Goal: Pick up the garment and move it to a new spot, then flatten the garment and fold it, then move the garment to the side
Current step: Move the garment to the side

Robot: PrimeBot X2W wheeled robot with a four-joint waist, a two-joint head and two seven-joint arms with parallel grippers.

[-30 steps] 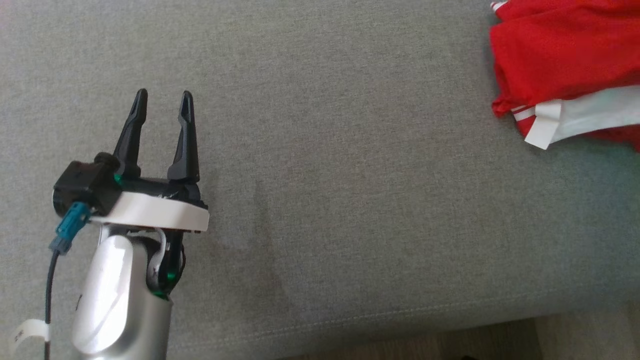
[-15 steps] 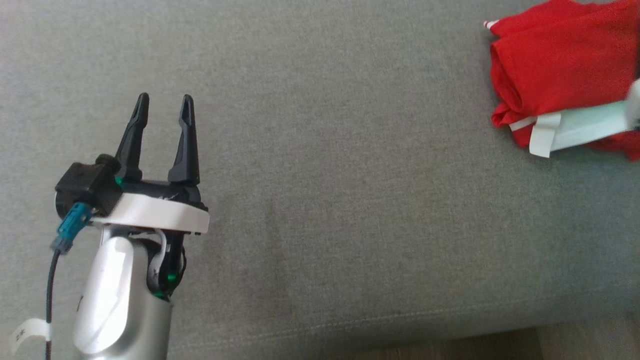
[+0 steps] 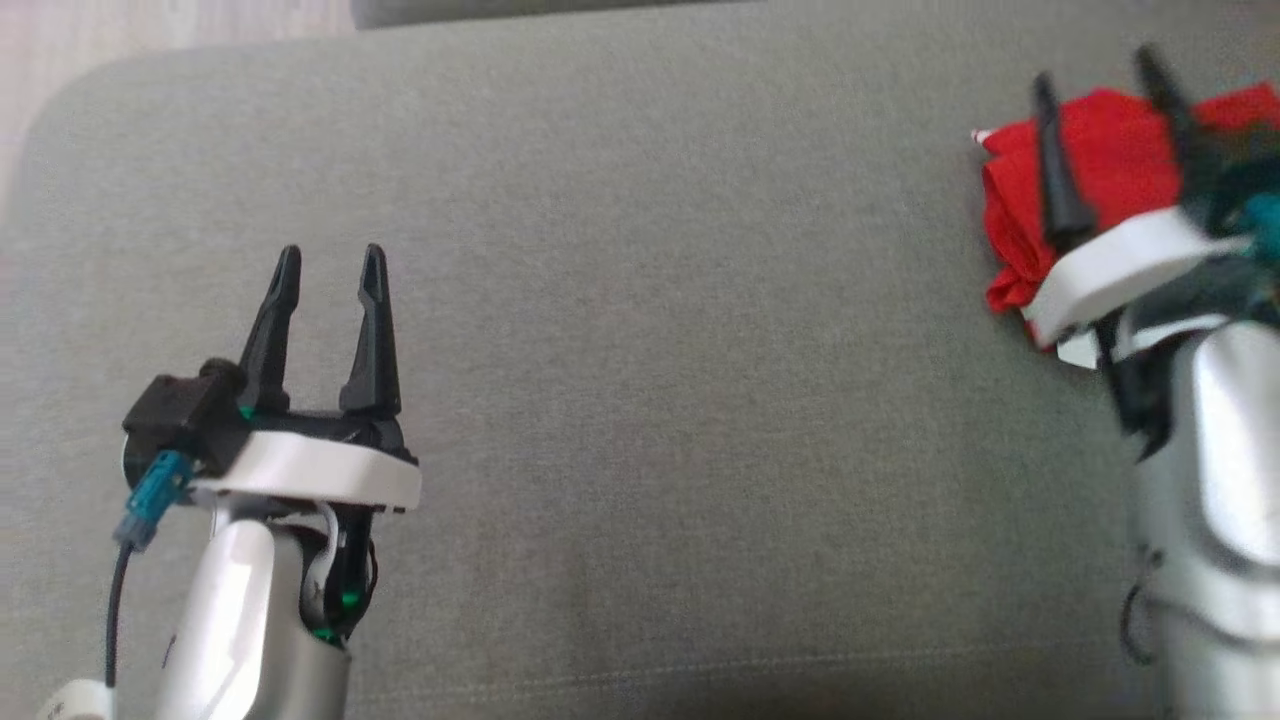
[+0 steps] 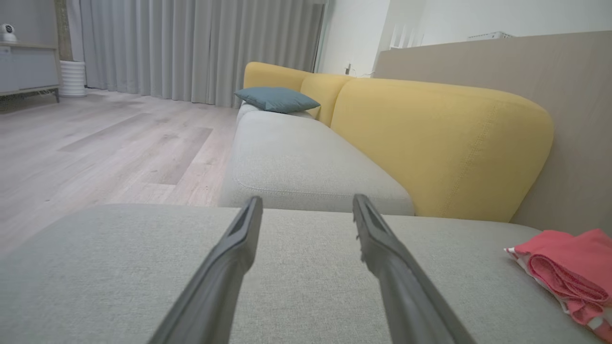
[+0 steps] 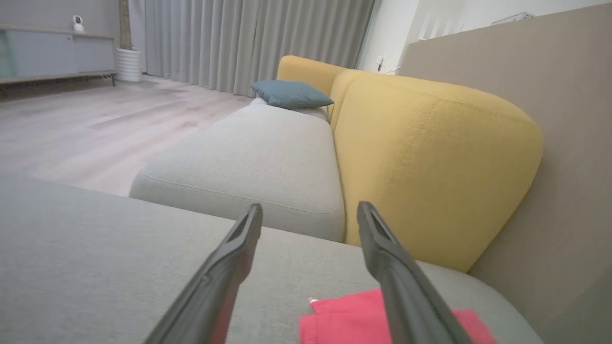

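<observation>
The garment [image 3: 1112, 150] is a folded red piece with white trim, lying at the far right of the grey cushion [image 3: 700, 350]. My right gripper [image 3: 1095, 70] is open, its two dark fingers apart over the garment's near part, holding nothing. The right wrist view has the garment [image 5: 344, 321] low between the fingers of that gripper [image 5: 310, 206]. My left gripper [image 3: 330, 255] stands open at the lower left over bare cushion, far from the garment. Its wrist view also shows the left gripper [image 4: 307, 199] open, with the garment [image 4: 569, 267] off at the right edge.
A second grey seat cushion [image 4: 306, 162] with a yellow backrest [image 4: 440, 143] and a teal pillow [image 4: 277, 99] lies beyond. A beige panel [image 5: 564, 157] stands on the right. Wooden floor [image 4: 95, 153] borders the cushion's left side.
The head camera has tilted, so the whole picture has shifted downward. My right arm has come into the head view, fingers open over the garment. The left arm has risen a little and moved sideways.
</observation>
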